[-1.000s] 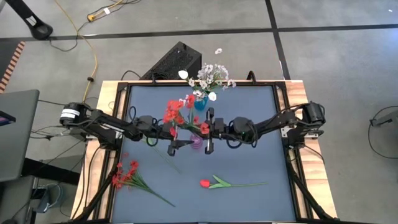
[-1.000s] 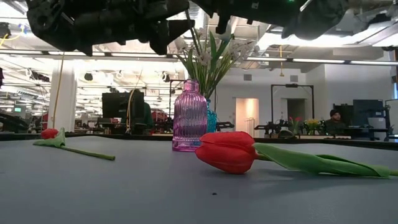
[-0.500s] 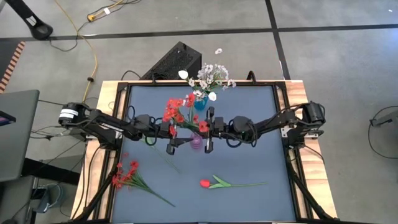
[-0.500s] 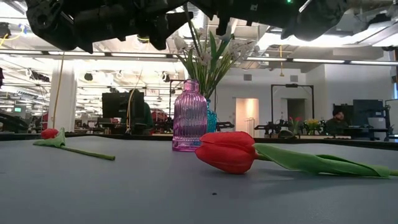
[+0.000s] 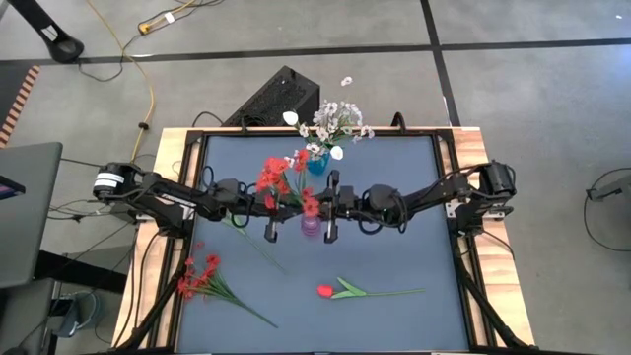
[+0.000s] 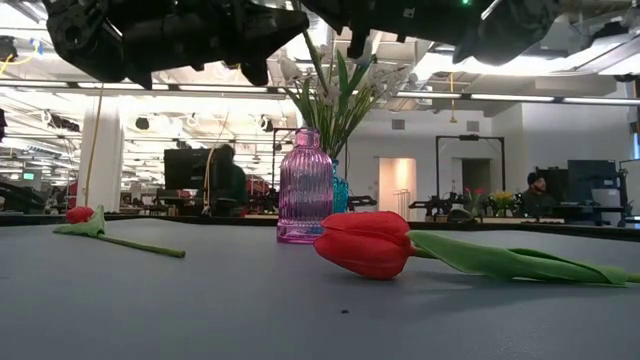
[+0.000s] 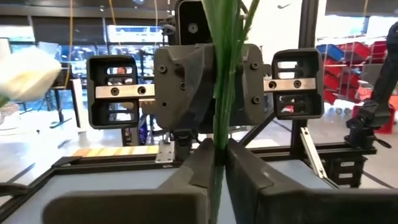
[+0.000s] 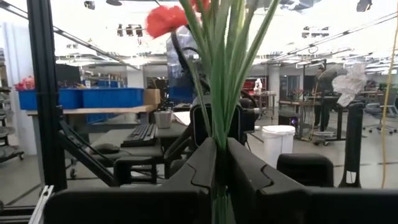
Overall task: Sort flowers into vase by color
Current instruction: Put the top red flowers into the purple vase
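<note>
Behind purple vase [image 5: 312, 226], blue vase [image 5: 316, 165] holding white flowers [image 5: 333, 122]

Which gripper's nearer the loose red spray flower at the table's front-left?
Left. Left gripper, clamping stems mid-table, is nearer the red spray flower; right gripper faces it from farther right.

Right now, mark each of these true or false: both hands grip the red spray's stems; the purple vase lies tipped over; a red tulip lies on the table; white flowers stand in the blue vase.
1. Both hands, left hand and right hand, grip the red spray: true.
2. The purple vase lies tipped over: false, it stands upright.
3. A red tulip lies on the table: true.
4. White flowers stand in the blue vase: true.
</note>
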